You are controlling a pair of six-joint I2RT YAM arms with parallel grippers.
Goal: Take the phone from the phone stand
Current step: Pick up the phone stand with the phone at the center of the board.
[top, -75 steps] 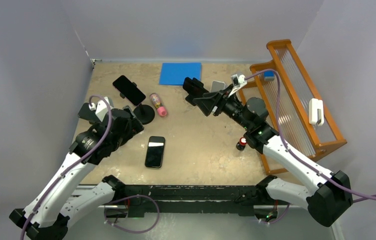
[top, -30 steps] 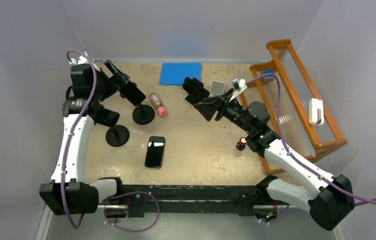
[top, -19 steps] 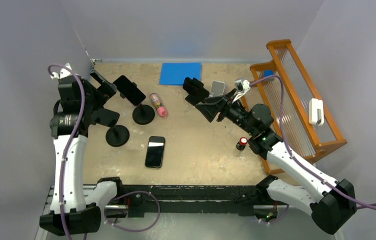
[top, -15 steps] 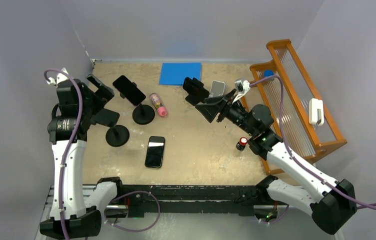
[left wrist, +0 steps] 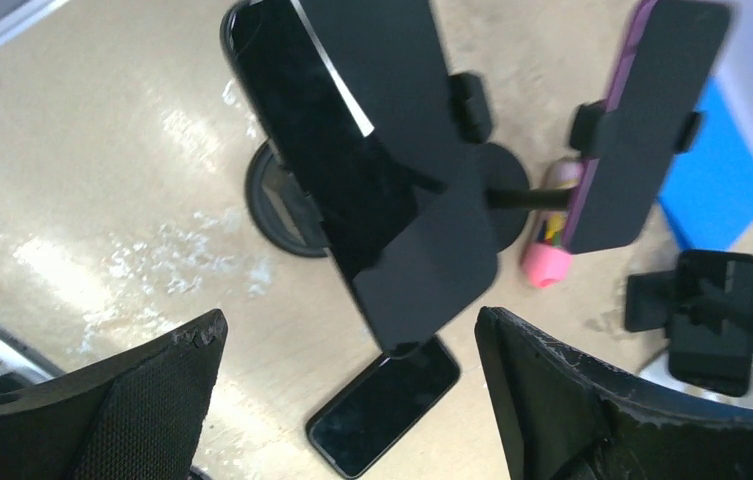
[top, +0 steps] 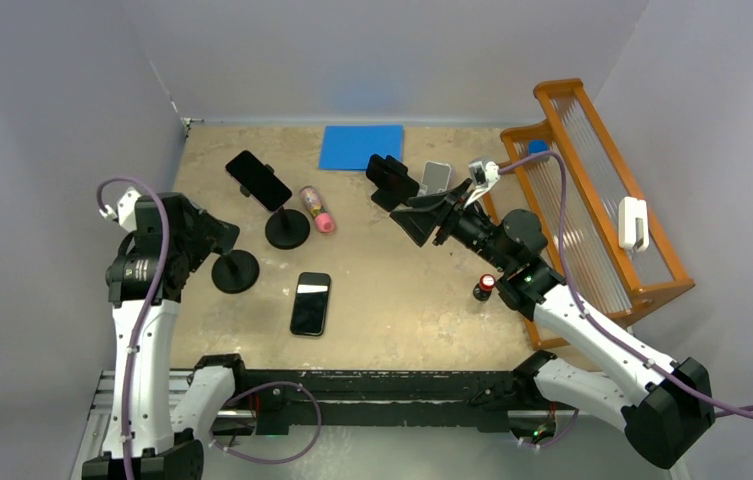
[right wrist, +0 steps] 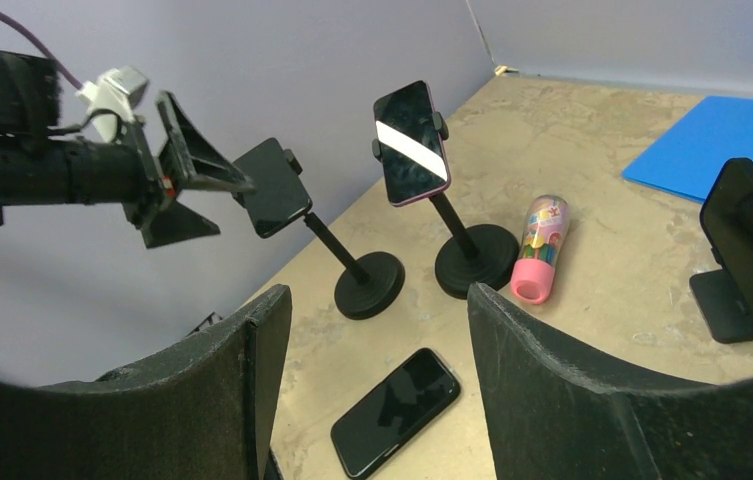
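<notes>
The phone [right wrist: 272, 200] is seen clamped in the cradle of the nearer stand [right wrist: 370, 285], tilted on its thin stem, with the round base set on the table [top: 402, 290] near the left edge. The left pincer [right wrist: 234, 208] is held level with the phone, just beside its left edge. Its jaws are spread wide and nothing is gripped. From the left wrist, the phone's dark screen is seen filling the gap between the two fingers [left wrist: 122, 400]. Whether either finger touches the phone cannot be told.

A second phone [right wrist: 410, 130], in a purple case, is carried upright on a second stand [right wrist: 475, 260] just behind the first; the two bases sit close together but apart. A pink tube [right wrist: 537, 250] is laid on the table beside the second base. A flat phone [right wrist: 395, 410] is laid screen up on the table in front of both stands, touching neither.

The right pincer [right wrist: 377, 295] is raised over the middle of the table and turned toward the stands. Its jaws are parted and nothing is held between them. A third phone [right wrist: 752, 240] on a low holder is seen just behind its fingertips. A blue mat [top: 361, 146] lies flat at the far edge.
</notes>
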